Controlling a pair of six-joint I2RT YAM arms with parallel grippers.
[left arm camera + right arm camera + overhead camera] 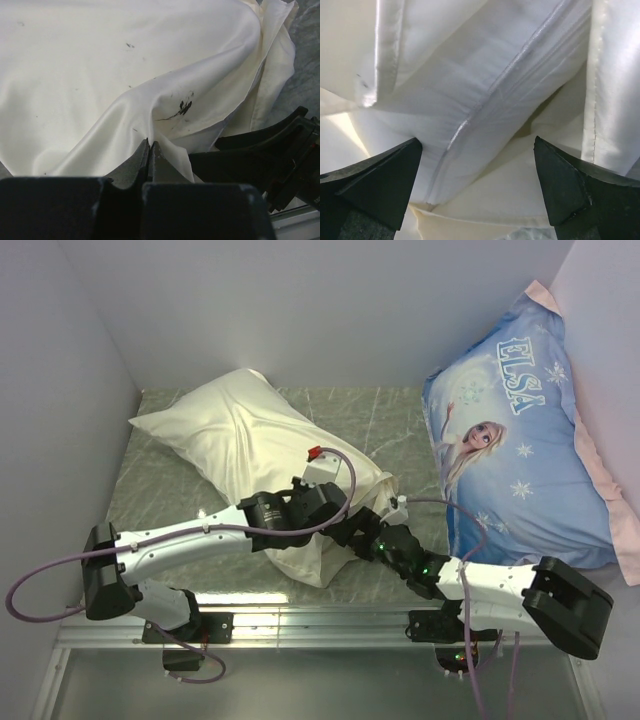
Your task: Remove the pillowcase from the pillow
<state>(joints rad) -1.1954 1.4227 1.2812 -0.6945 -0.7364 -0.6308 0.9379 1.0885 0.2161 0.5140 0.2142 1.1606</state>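
Note:
The cream satiny pillowcase (235, 430) lies diagonally on the table with the pillow inside it. My left gripper (335, 502) sits at its open near end, shut on a fold of the pillowcase (165, 115), as the left wrist view (150, 145) shows. My right gripper (372, 532) is open just beside it. In the right wrist view its fingers (380, 175) stand wide apart at the case's opening, where the white pillow (485, 85) with its seam shows between cream hems (605, 100).
A large blue "ELSA" pillow (515, 435) leans against the right wall. Grey walls close in the back and the left. The green marbled table (390, 420) shows between the two pillows. A metal rail (300, 625) runs along the near edge.

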